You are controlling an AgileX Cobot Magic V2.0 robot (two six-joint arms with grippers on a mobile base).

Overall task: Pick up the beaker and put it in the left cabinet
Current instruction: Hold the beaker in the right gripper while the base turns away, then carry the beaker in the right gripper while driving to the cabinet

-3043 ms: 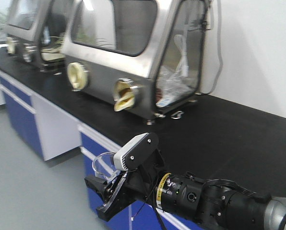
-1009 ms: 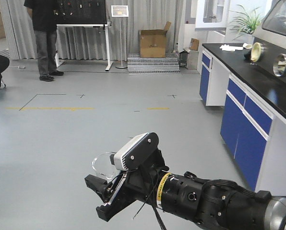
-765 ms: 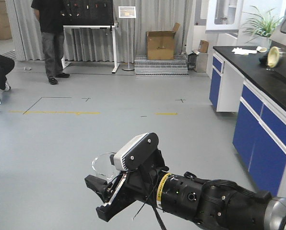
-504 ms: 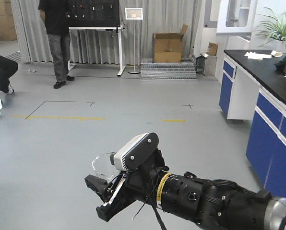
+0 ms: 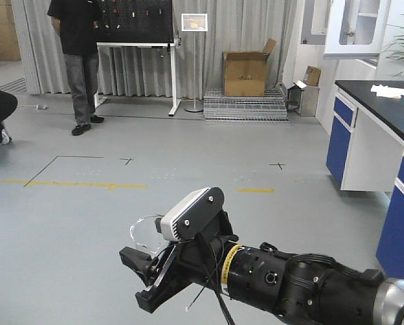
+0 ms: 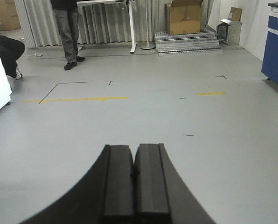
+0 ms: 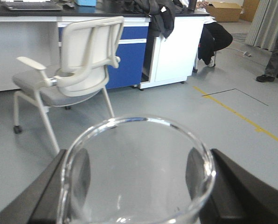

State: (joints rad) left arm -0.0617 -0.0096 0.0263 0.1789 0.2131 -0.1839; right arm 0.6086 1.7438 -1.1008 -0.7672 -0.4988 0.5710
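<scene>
Beaker [image 7: 139, 154] upright, mouth up, long axis vertical; it fills the lower centre of the right wrist view. Right jaws clamped on its glass wall, one either side. Left jaws pressed together, holding nothing, over bare floor [image 6: 143, 107].

Left cabinet at the top left of the right wrist view. Ahead is open floor, with a chair [image 7: 73, 60] upper left in the right wrist view.

Judgement: the carrying arm is the right one. A shelf must come level and in front of the beaker before release.
</scene>
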